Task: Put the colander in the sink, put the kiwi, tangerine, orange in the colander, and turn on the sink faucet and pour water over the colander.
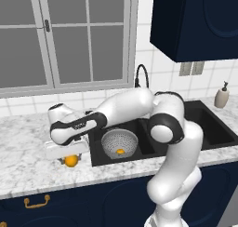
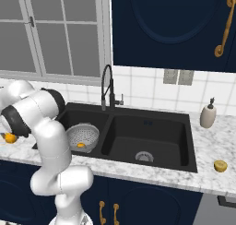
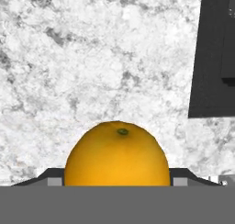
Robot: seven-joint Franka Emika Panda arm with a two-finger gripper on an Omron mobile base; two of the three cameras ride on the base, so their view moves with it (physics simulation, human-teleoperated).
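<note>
Slippage is the main worry: the round, smooth-skinned orange fruit point(image 3: 117, 154), bottom centre of the hand view, sits between the 2 dark tips of the gripper point(image 3: 117, 179), and both tips meet its sides, so the gripper looks closed on the fruit. A round skin held by narrow tips could roll out as the arm lifts, more so if the hold sits off the widest part. In the left base view the fruit point(image 1: 70, 161) rests on the white marbled bench point(image 1: 28, 170) at lower left, just beside the left edge of the black double-basin sink point(image 1: 218, 133).

The grey perforated metal colander point(image 1: 119, 142) already stands in the left basin at frame centre, with 1 small orange-yellow fruit point(image 1: 120, 151) inside. A careless swing toward it might clip the basin wall or the colander rim and tip the bowl.

The tall black gooseneck faucet point(image 2: 107, 88) rises behind the divider, above centre of the right base view, and a high carry could strike it. Another yellowish fruit point(image 2: 220, 166) lies at lower right on the bench, far from the arm, a long reach.
</note>
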